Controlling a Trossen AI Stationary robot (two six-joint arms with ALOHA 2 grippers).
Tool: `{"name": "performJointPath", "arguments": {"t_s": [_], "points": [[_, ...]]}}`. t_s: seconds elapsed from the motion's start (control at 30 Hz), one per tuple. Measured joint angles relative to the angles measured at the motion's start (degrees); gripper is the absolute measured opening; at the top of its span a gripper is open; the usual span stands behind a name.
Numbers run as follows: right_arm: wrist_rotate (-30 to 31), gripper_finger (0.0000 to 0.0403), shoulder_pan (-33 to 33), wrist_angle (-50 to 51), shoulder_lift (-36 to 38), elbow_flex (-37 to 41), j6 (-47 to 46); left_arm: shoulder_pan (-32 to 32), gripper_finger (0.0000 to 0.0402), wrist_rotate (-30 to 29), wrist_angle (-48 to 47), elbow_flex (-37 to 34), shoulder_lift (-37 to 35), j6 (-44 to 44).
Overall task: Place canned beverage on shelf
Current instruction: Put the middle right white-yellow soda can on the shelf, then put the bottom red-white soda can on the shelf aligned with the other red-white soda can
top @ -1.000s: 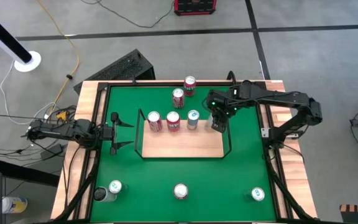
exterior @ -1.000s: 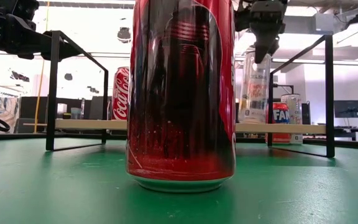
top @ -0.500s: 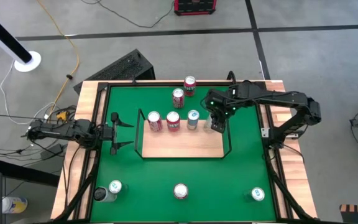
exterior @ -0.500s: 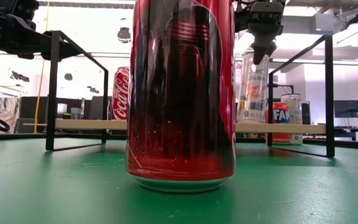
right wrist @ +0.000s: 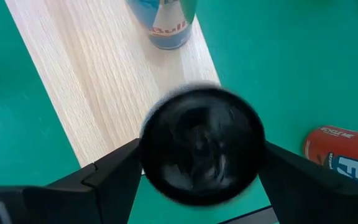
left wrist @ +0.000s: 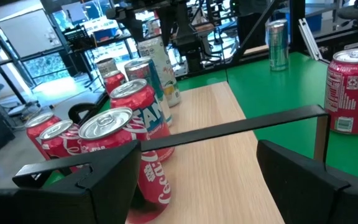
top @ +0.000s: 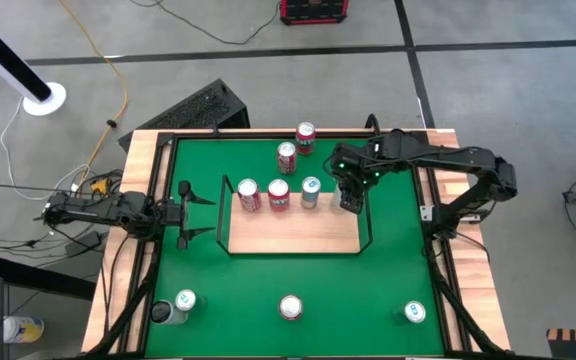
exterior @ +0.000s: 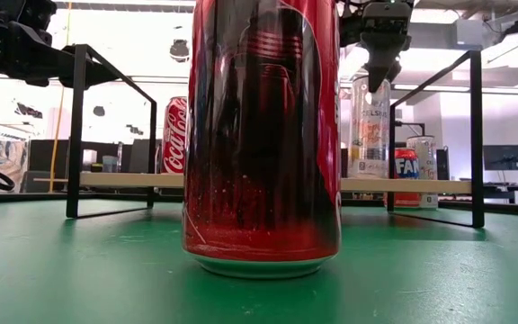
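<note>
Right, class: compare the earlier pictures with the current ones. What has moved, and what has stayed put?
Hardly anything. The right hand nudged slightly sideways and back above the tall pale can at the right end of the shelf; no grasp or release shows. The left hand, every can and the shelf stayed put.

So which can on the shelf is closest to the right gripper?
The tall pale can at the shelf's right end: it sits directly under the right gripper, while the blue-and-silver can and both red cans stand further left.
</note>
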State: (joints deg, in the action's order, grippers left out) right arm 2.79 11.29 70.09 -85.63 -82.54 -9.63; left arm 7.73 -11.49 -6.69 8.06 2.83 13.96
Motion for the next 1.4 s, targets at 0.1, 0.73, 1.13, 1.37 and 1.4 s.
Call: {"name": "performJointPath", "arguments": {"t_s": [0.1, 0.73, 1.13, 1.37, 1.4], "points": [[0.0, 0.0337, 0.0, -0.01, 0.09, 0.0, 0.04, 0.0, 0.0306, -0.01, -0.12, -0.01, 0.0, 0.0], [0.39, 0.0344, 0.86, -1.1, 0.65, -10.29, 0.69, 0.0, 0.0306, -0.02, -0.16, -0.01, 0.0, 0.0], [0.35, 0.0344, -11.52, 3.25, 1.06, -18.32, -4.81, 0.0, 0.0306, 0.94, -0.11, -0.01, 0.0, -0.02], [8.82, 0.0344, -27.33, 2.0, 1.14, -18.32, -11.48, 0.0, 0.0306, 8.26, 3.78, -0.01, 0.02, -0.76], [11.28, 0.0344, -29.76, 0.94, 0.95, -18.14, -11.89, 0.0, 0.0306, 9.84, 4.75, -0.01, 0.02, -1.09]]}}
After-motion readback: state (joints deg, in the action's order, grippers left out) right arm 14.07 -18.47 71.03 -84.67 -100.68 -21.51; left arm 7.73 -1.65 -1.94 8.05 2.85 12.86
